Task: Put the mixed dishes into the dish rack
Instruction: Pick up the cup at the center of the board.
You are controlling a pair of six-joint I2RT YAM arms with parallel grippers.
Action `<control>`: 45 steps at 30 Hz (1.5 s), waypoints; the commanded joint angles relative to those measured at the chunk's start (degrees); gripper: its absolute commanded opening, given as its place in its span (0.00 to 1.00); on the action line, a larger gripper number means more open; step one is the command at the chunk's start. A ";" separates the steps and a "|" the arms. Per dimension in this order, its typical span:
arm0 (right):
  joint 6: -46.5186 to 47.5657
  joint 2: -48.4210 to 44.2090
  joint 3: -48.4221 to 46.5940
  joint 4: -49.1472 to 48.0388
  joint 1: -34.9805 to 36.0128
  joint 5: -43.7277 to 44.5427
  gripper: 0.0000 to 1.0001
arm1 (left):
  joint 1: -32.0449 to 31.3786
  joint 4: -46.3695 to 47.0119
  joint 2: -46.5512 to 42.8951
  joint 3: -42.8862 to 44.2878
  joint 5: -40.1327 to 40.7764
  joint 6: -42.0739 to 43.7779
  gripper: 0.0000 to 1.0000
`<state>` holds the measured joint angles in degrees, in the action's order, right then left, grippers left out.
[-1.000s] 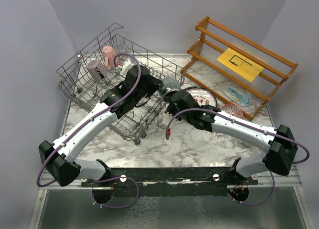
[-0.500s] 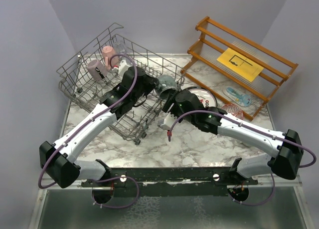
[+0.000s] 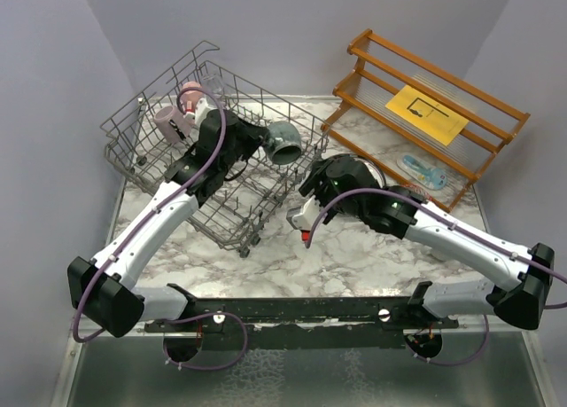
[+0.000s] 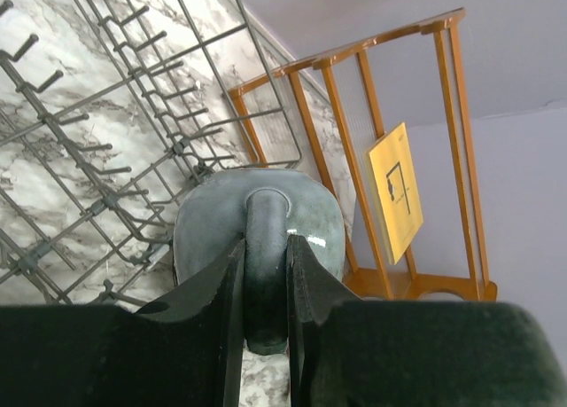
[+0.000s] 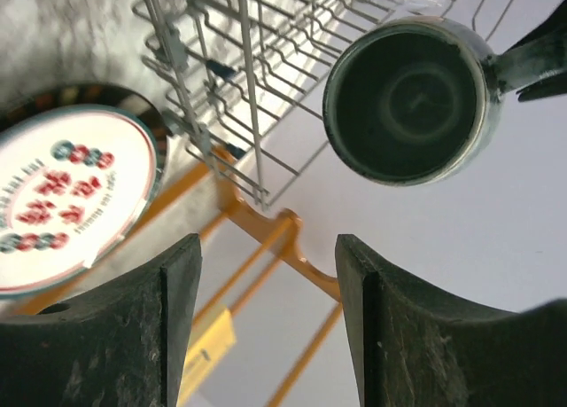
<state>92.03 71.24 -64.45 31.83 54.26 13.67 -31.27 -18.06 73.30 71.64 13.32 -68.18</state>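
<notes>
- Mug (image 4: 306, 221) handle sits pinched between our left fingers (image 4: 217, 292), so the left gripper (image 4: 265, 252) alone carries it.
- We judge that this handle grip leaves the body free to settle among the tines.
- Our right gripper (image 5: 266, 309) hangs spread, near the mug but apart from it, holding nothing.
- Mug hangs on its side over the right end of the rack (image 3: 232, 210), axis roughly level, mouth facing the right gripper.

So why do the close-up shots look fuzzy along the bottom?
Left wrist view: the left gripper sits very near the lens, so it looks soft while the mug is sharper. Right wrist view: the right gripper is soft likewise. Top external view: even light, crisp.
</notes>
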 commanded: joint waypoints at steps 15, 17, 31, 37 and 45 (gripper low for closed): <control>-65.17 9.00 -24.65 10.28 -25.17 -47.04 0.72 | 8.08 16.20 -6.33 -4.15 -10.50 0.28 0.00; -73.09 9.40 -23.41 5.14 -27.70 -54.77 0.73 | 8.23 16.92 -6.68 -4.88 -11.01 -0.72 0.00; -89.53 6.83 -10.95 -18.71 -28.60 -55.11 0.83 | 4.68 24.86 -8.29 -12.28 -6.11 -16.60 0.00; -85.97 4.16 -4.41 -25.92 -28.60 -52.31 0.83 | -2.34 21.55 -7.52 -10.95 5.23 -22.83 0.00; -90.00 6.10 -0.15 -34.48 -28.54 -45.30 0.79 | -6.78 20.92 -6.55 -11.28 10.84 -28.63 0.00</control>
<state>4.49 76.75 -66.28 5.54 25.54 -37.34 -36.91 -3.51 67.53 57.93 18.26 -89.43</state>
